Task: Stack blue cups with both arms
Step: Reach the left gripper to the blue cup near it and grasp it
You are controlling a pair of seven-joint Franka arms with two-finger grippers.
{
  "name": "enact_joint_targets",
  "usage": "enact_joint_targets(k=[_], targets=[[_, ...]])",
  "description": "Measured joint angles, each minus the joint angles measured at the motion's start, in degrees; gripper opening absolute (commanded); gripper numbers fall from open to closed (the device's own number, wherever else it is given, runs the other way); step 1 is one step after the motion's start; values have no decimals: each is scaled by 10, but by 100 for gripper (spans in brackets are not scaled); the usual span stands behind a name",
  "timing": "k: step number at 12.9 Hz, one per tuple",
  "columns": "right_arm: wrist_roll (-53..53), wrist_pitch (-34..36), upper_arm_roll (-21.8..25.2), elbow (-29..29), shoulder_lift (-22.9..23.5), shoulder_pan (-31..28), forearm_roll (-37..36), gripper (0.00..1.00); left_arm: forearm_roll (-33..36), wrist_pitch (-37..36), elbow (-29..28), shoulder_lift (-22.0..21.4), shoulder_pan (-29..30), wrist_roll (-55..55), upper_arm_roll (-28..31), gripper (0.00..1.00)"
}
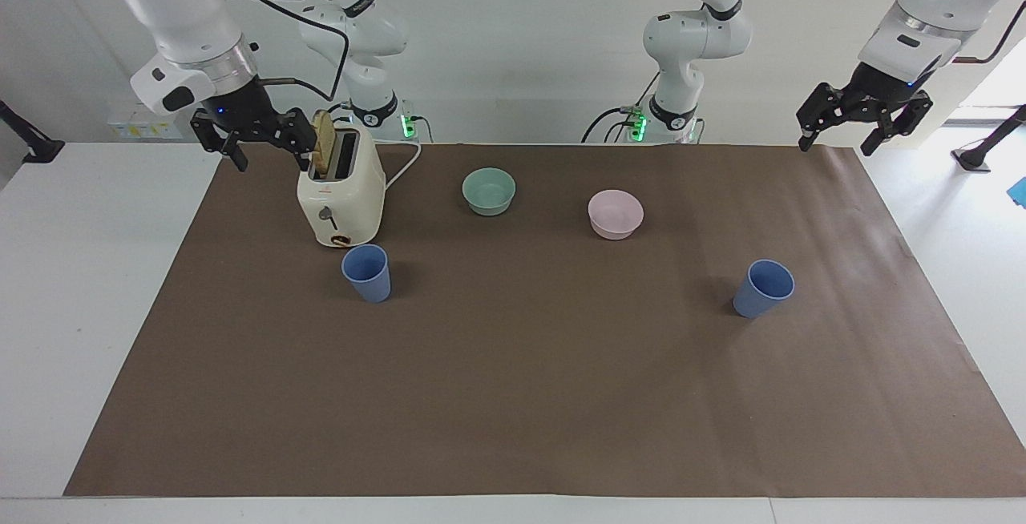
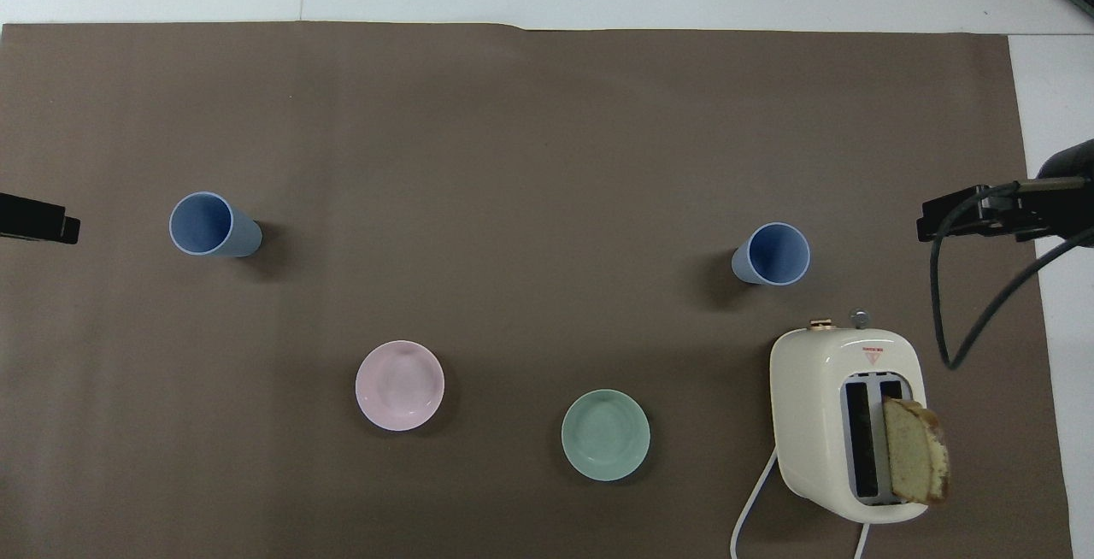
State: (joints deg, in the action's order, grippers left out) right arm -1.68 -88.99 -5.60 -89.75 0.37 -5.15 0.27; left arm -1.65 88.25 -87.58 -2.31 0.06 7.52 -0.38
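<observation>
Two blue cups stand upright on the brown mat, far apart. One cup (image 1: 367,272) (image 2: 772,253) is just in front of the toaster, toward the right arm's end. The other cup (image 1: 763,288) (image 2: 205,224) stands toward the left arm's end. My right gripper (image 1: 271,160) (image 2: 974,215) hangs open and empty in the air beside the toaster, over the mat's edge. My left gripper (image 1: 838,139) (image 2: 51,226) is open and empty too, raised over the mat's corner at its own end. Neither gripper touches a cup.
A cream toaster (image 1: 341,191) (image 2: 846,422) holds a slice of bread (image 2: 914,452) and trails a white cord. A mint-green bowl (image 1: 489,190) (image 2: 605,434) and a pink bowl (image 1: 616,213) (image 2: 399,385) sit nearer to the robots than the cups.
</observation>
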Motion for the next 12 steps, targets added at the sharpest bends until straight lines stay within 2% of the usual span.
enact_joint_targets(k=[4,12], targets=[[0,0,0,0,0,0,0,100,0,56,-37,16,5,17,1,100],[0,0,0,0,0,0,0,100,0,285,-226,47,28,59,4,100]])
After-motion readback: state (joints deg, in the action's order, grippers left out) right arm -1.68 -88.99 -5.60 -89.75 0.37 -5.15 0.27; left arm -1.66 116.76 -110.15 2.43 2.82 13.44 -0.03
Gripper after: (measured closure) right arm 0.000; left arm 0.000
